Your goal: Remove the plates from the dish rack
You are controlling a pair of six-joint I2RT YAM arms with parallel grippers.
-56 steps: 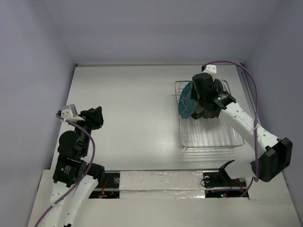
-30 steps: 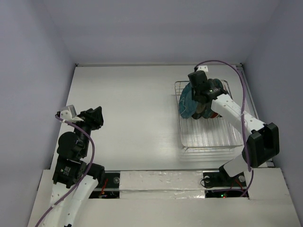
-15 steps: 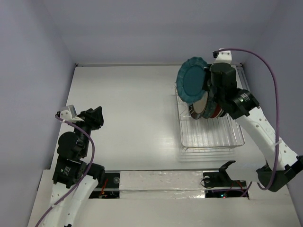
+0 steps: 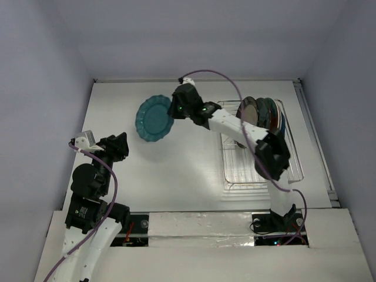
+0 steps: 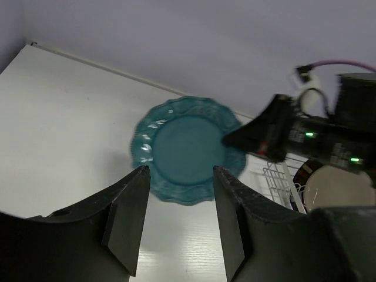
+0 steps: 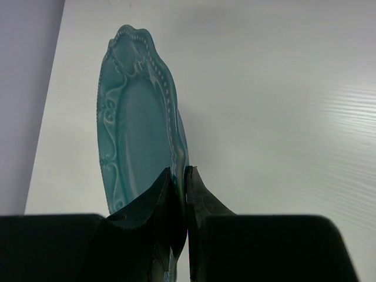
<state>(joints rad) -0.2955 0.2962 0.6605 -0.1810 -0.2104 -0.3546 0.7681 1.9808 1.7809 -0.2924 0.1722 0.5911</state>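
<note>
My right gripper (image 4: pixel 175 109) is shut on the rim of a teal plate (image 4: pixel 154 118) with a scalloped edge. It holds the plate on edge above the table, left of the dish rack (image 4: pixel 258 167). The plate also shows in the left wrist view (image 5: pixel 187 150), beyond the open fingers, and in the right wrist view (image 6: pixel 132 144), pinched between the fingers (image 6: pixel 200 194). Several plates (image 4: pixel 262 113) still stand at the far end of the chrome wire rack. My left gripper (image 4: pixel 120 144) is open and empty at the near left, its fingers (image 5: pixel 126 214) pointing toward the teal plate.
The white table (image 4: pixel 176 170) is walled in by pale panels at the left, back and right. The right arm stretches across from the rack to the middle of the table. The rack's near half (image 4: pixel 261 173) holds no plates.
My right gripper has lifted the teal plate out of the rack and carried it left across the table. The left arm has not moved.
</note>
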